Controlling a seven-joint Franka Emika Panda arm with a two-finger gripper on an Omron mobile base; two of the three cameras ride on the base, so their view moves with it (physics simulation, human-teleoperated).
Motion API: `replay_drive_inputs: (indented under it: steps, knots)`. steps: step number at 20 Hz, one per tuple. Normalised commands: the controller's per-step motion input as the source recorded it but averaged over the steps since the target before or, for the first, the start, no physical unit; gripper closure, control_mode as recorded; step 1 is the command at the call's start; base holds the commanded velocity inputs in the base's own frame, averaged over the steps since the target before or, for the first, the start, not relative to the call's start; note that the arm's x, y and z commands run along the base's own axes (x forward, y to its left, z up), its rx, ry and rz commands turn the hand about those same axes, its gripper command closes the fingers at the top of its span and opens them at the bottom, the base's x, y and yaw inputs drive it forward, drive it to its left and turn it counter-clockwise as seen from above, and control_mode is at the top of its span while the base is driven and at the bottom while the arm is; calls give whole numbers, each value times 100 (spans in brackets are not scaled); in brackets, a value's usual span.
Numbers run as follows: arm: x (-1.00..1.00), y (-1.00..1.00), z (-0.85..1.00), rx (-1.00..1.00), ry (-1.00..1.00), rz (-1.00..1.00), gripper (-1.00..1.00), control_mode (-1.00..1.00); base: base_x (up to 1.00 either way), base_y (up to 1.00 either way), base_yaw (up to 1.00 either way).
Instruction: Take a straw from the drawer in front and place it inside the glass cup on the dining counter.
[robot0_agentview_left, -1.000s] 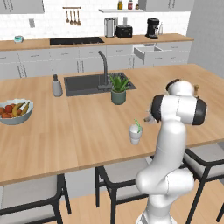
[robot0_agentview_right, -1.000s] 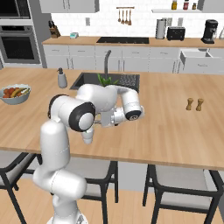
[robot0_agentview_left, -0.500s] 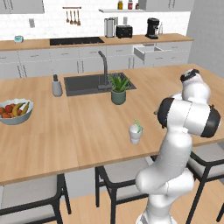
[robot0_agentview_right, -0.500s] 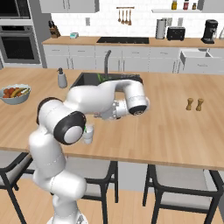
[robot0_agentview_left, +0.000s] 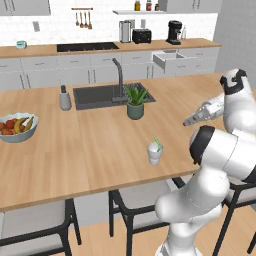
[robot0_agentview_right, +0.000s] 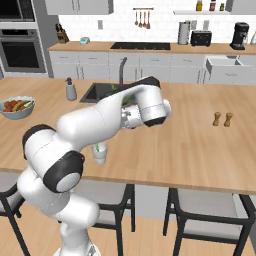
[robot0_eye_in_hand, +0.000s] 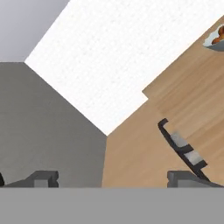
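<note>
The glass cup stands near the front edge of the dining counter, and the green straw leans inside it. My gripper hangs above the counter to the right of the cup, well apart from it. In the hand view the gripper is open: its fingertips stand wide apart with nothing between them. The drawer is pulled out in the back cabinets.
On the counter are a plant pot, a dark sink with a black tap, a soap dispenser, a fruit bowl and two shakers. Stools stand along the front edge.
My arm has swung up and to the right, away from the cup. The straw stays in the cup. The gripper has stayed open.
</note>
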Motion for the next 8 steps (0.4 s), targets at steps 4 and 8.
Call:
replay_drive_inputs:
  steps: [4,8]
  knots:
    - [-10,5,-5,-5,0,0,-100,-100,0,0,0]
    - [-10,6,-9,-5,-1,0,-100,-100,0,0,0]
